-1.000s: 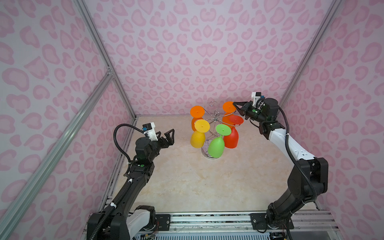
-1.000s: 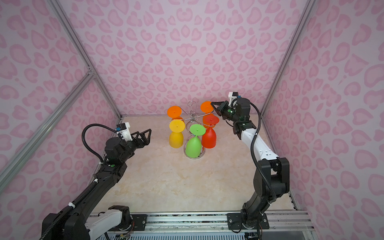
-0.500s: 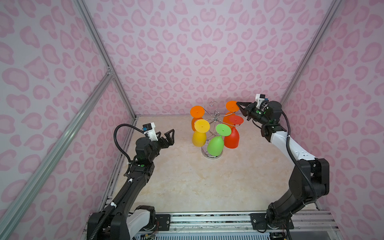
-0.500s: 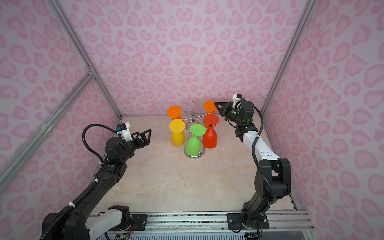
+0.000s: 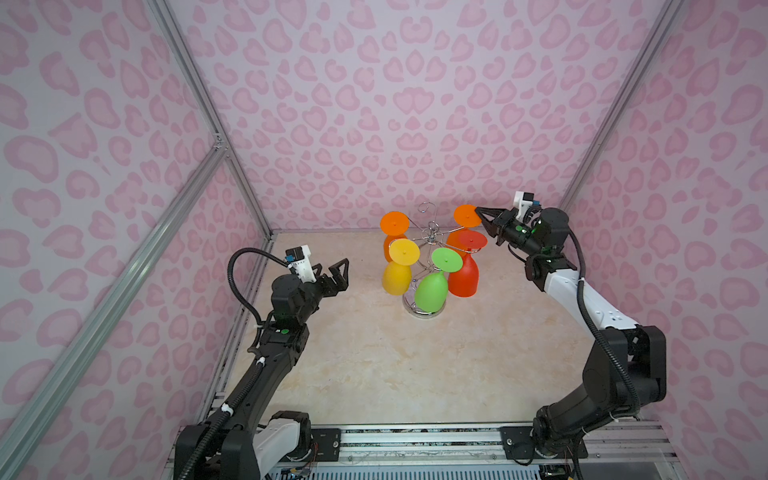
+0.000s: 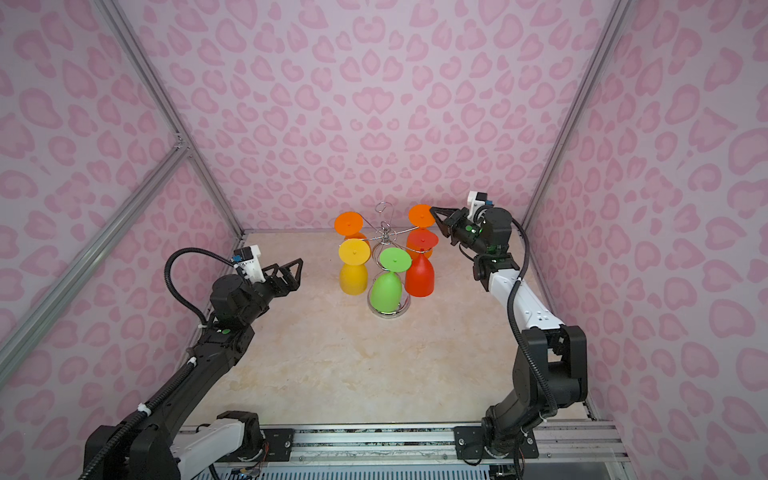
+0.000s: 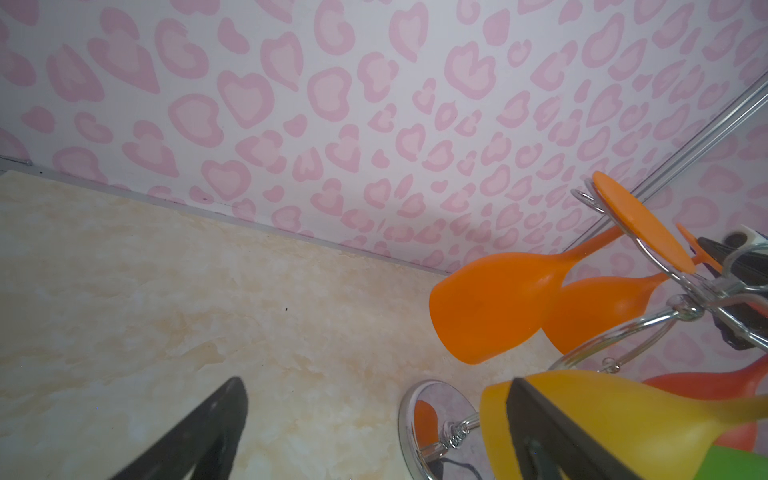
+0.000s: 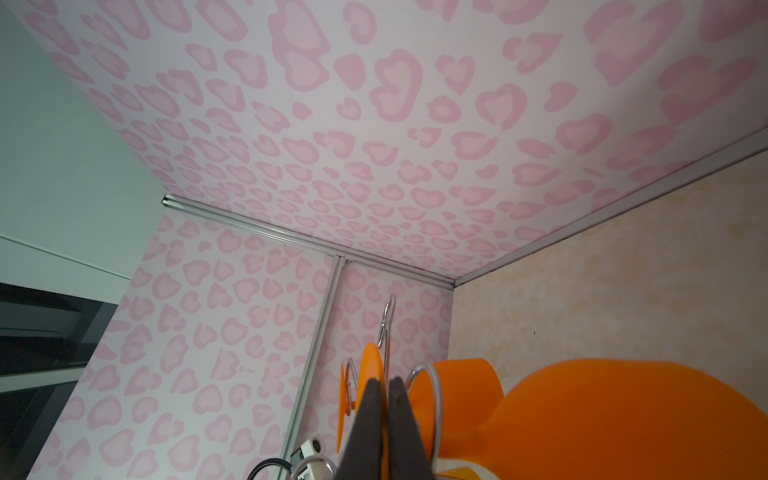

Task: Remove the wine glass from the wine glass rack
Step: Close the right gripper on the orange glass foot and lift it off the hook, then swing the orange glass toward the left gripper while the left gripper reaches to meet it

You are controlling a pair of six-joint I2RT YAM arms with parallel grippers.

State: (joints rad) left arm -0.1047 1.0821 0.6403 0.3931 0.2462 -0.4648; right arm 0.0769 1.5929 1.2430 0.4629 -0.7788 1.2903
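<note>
Wine glass (image 5: 464,216) foot — pinched by right gripper (image 5: 478,210).

1. Both arms stand on black plates bolted to the silver rail (image 5: 415,436); the left arm (image 5: 257,374) is black, with a white segment (image 5: 278,440) beside the rail
2. The right arm (image 5: 623,374) has bulky black joints nearest the rail, then a white link (image 5: 582,295) dotted with small dark screws
3. A black ribbed cable (image 5: 235,274) runs along each arm; white ties (image 5: 260,362) bind the left one
4. Farthest from the rail, each wrist bears a white camera mount (image 5: 300,262) with a blue part, and a round green dot (image 5: 284,331)
5. The left fingers (image 7: 199,436) and right fingers (image 8: 374,424) are matt black, tapering to points
</note>
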